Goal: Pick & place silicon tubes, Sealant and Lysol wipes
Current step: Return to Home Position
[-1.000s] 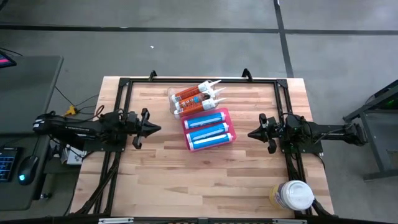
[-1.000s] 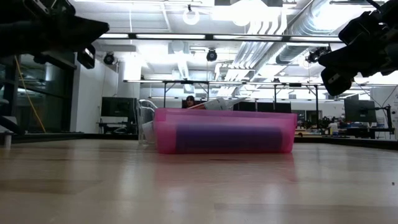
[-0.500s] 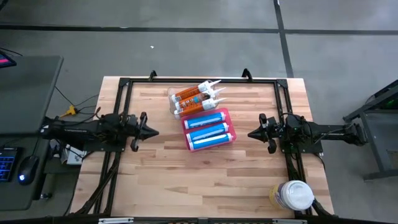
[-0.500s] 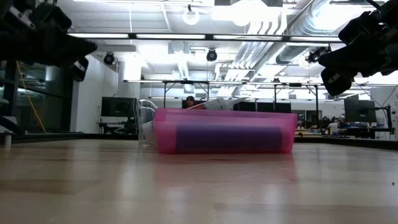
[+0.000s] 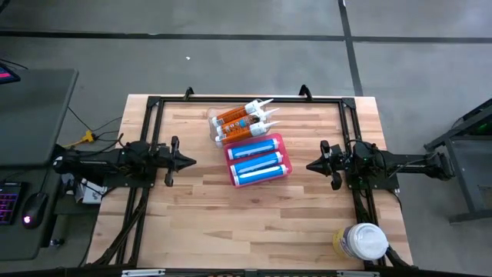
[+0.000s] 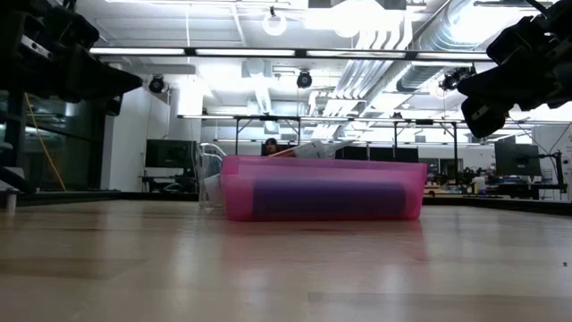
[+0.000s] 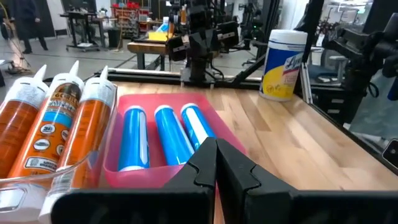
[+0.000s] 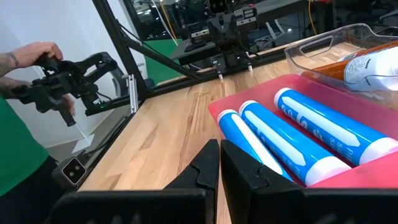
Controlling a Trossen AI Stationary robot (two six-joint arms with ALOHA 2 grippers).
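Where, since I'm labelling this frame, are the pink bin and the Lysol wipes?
pink bin (image 6: 322, 168), low view, on its front wall.
Lysol wipes (image 5: 364, 240), high view, on the white lid.

Pale wooden table (image 5: 231, 223): translucent pink plastic bin (image 6: 322, 197) between both jaws, clear plastic tray (image 5: 212, 117) just beside it, yellow white-lidded Lysol wipes canister (image 5: 361, 240) well in front of the right gripper (image 5: 310, 165).

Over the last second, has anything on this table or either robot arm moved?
The left gripper drew back slightly toward its own side and dipped lower, shut and empty. The right gripper, the pink bin with its blue tubes, the orange tubes and the wipes canister stayed put.
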